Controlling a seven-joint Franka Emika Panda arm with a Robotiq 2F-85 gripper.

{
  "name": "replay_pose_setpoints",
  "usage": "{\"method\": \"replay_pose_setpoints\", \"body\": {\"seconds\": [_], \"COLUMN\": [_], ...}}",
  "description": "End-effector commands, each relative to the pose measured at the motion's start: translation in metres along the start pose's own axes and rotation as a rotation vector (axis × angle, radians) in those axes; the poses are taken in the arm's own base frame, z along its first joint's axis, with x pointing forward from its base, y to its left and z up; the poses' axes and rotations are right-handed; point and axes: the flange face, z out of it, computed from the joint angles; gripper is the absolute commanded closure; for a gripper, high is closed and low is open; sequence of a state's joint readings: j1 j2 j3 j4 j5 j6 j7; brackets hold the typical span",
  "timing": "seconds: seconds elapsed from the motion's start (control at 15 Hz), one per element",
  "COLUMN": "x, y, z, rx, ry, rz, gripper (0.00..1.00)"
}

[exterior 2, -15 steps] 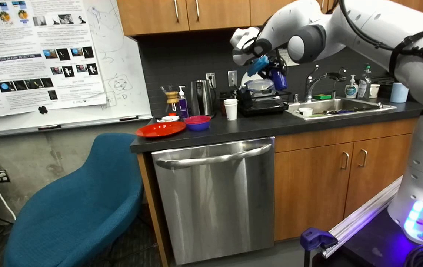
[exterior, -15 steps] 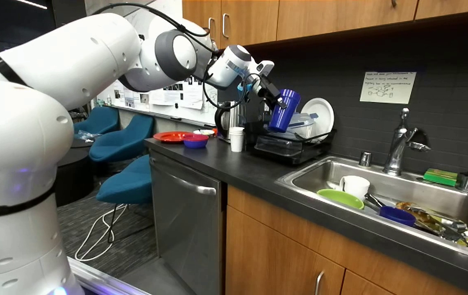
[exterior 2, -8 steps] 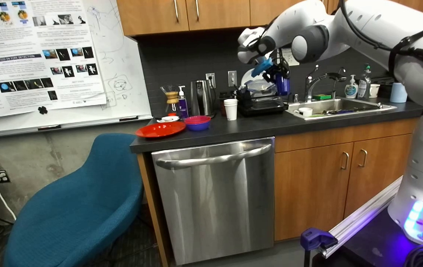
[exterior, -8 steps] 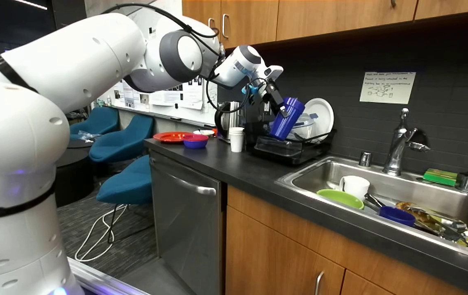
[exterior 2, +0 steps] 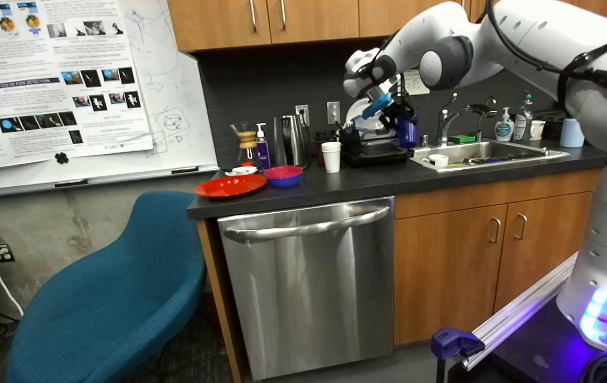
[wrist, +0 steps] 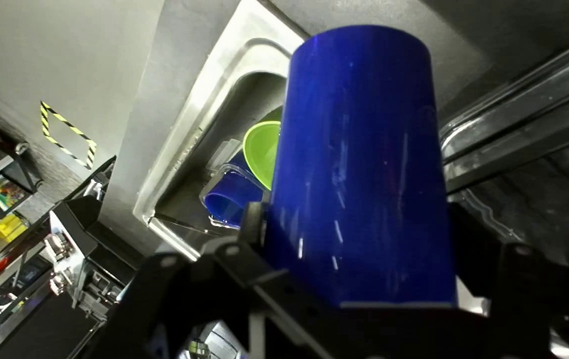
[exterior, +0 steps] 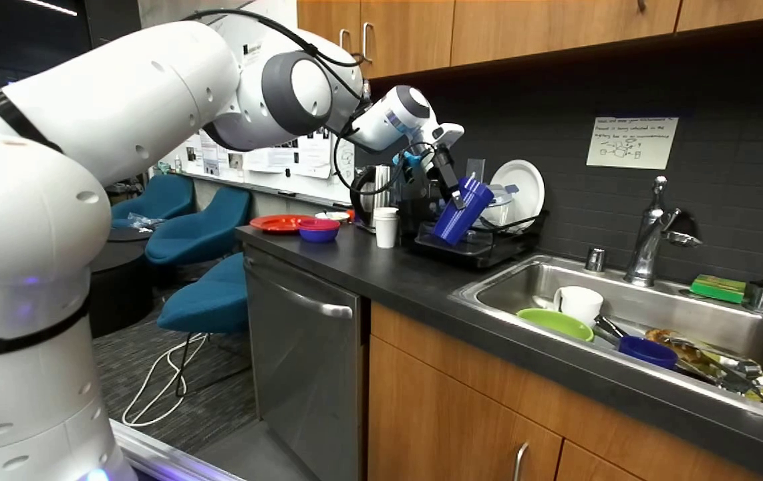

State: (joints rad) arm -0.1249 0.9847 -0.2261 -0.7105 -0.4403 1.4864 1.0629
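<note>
Holding blue cup (exterior: 463,212) in gripper (wrist: 356,227), closed only to cup width. Tilted along long axis, low end past grip. Hanging by sink-side end of dish rack (exterior: 487,255), between rack and sink (wrist: 201,109) in wrist view; can't tell if touching rack.

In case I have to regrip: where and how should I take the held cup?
Probably grip the cup across its middle, the pincer coming down from above. In an exterior view it leans, tapering toward its lower end, which is near the rack, so the middle should leave more clearance.
</note>
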Motion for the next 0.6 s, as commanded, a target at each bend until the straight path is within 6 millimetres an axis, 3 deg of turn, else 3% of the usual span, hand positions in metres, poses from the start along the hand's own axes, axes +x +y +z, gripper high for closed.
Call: {"method": "replay_pose_setpoints", "body": {"seconds": [0.0, 0.53], "x": [0.003, 0.005], "y": [0.008, 0.035], "z": [0.02, 0.075], "rx": [-0.019, -0.074], "ry": [-0.047, -0.097], "rz": [0.033, 0.1], "gripper": [0.4, 0.4]}}
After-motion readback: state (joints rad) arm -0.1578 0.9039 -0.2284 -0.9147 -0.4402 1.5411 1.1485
